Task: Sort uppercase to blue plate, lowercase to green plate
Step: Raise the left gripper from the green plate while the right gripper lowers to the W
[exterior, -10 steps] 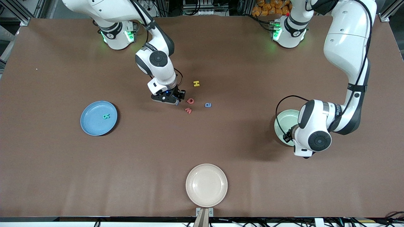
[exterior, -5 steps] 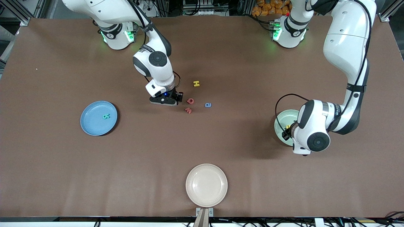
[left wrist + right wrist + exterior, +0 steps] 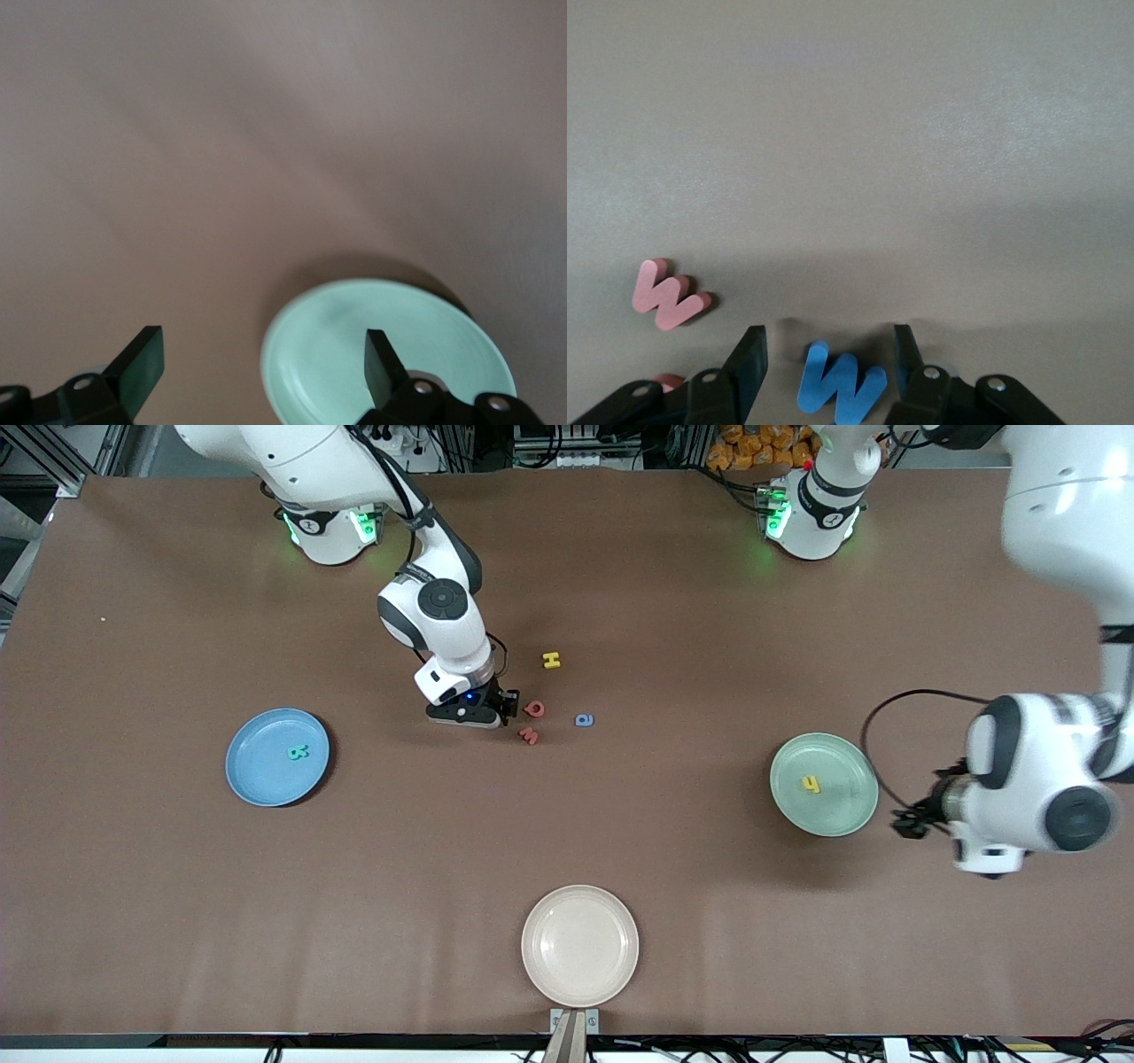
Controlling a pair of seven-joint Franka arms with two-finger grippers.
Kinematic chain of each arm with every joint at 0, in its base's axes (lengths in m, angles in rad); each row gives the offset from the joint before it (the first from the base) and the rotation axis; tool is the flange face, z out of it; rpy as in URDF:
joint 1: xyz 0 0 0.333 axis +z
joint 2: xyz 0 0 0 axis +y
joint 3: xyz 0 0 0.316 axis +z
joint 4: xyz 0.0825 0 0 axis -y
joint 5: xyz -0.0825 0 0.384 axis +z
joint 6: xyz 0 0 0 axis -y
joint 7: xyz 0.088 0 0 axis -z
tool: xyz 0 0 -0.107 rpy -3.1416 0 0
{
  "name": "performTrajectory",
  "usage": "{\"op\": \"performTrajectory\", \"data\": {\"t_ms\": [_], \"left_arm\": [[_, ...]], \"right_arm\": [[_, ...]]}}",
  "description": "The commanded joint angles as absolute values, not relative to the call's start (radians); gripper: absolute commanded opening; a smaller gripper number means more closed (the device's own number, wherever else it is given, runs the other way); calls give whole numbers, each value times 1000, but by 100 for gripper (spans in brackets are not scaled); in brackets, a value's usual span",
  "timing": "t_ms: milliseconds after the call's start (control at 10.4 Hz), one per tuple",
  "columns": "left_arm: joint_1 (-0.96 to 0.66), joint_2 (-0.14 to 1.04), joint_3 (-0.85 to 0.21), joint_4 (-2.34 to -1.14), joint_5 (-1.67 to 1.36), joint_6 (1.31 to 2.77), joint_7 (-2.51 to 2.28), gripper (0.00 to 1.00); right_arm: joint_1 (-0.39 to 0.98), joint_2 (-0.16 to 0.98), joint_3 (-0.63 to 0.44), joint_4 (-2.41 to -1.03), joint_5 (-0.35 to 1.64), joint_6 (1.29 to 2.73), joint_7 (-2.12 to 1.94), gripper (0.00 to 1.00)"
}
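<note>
The right gripper (image 3: 505,710) is set low at the bench (image 3: 620,824) beside the red Q (image 3: 534,708), its fingers (image 3: 749,359) parted around a blue W (image 3: 840,385) lying flat between them — whether they are pressing on it cannot be told. A red w (image 3: 529,735) and a blue a (image 3: 584,720) are found close by, the yellow H (image 3: 552,660) farther from the camera. A teal R (image 3: 298,753) is seen in the blue plate (image 3: 252,779). The left gripper (image 3: 261,359) is spread wide and empty, beside the green plate (image 3: 846,810), where the yellow h (image 3: 811,784) lies.
</note>
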State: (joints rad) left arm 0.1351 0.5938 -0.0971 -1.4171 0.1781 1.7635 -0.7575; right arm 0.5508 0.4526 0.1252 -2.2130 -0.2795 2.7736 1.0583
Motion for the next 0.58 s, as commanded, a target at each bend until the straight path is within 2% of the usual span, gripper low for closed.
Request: {"op": "performTrajectory", "data": {"t_ms": [0,97,386,483], "left_arm": [[187,519,-121,-1443,192,1761,-675,100],[186,511,-126,-1445,187,1764,-672,100],[337,463,-338,-1522,186,1782,-684,100],[341,454,-348,-1544,186,1782,-689,100]], "right_arm": [[568,454,112,-2207,-311,2780,1091,66],[569,453,112,-2207,-327,2778,1091,67],[571,446,112,-2214,-371,2777,1089,70],[569,445,112,-2214,-374,2775,1089,70]]}}
